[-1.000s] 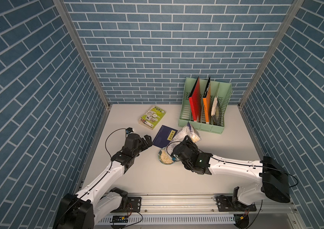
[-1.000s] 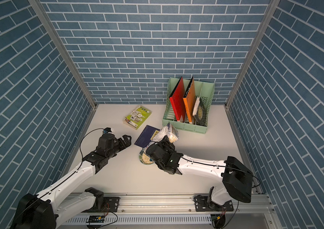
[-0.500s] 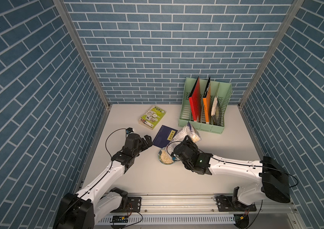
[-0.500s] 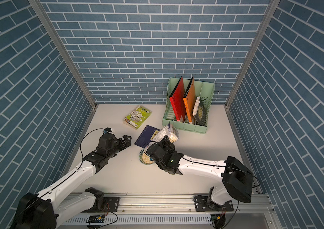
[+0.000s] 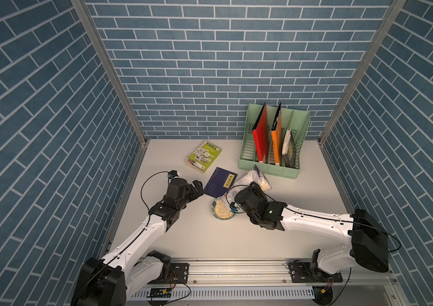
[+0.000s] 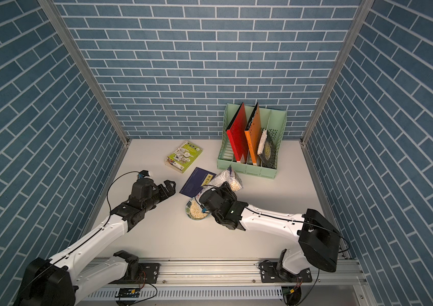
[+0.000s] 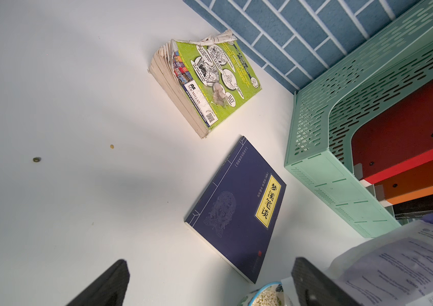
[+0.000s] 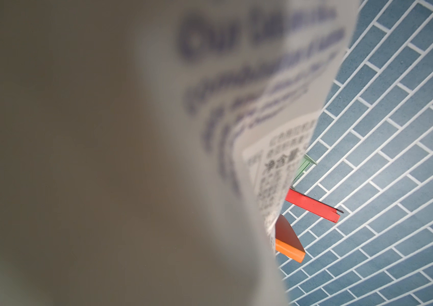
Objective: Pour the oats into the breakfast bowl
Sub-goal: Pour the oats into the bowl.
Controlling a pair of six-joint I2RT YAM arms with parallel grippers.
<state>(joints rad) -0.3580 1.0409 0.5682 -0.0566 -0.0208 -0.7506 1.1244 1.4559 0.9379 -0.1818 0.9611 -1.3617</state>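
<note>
— Over the breakfast bowl (image 5: 213, 209), what grips the pouch (image 5: 249, 178)?

— That's the right fingers (image 5: 252, 187), closed part-way on it. The pouch slants, its low end at the bowl's rim. Their own wrist covers most of them in both top views, so the gap itself can't be seen.

— And the oats (image 5: 222, 211)?

— There's a pale heap in the bowl, which sits on the bench (image 5: 196, 238). More show through the pouch's clear upper end.

— What about the left fingers (image 6: 169, 184)?

— They're spread wide and hold nothing. They hang near the dark blue book (image 5: 219, 181), apart from the bowl.

— What crowds the spot?

— That book lies flat just beside the bowl, with the pouch crossing its corner. The mint file rack (image 5: 268, 167), holding a red folder (image 5: 260, 135) and an orange folder (image 5: 276, 137), stands right behind the pouch. The green book (image 5: 204, 156) lies farther back.

— Do the wrist views add anything?

— The left one shows both open fingers, the bowl's edge with oats (image 7: 263, 298), small print on the pouch, and two tiny specks (image 7: 37, 159) on the bench. The right one is nearly filled by the blurred pouch (image 8: 130, 159). Only brick wall and folder tips show past it.
</note>
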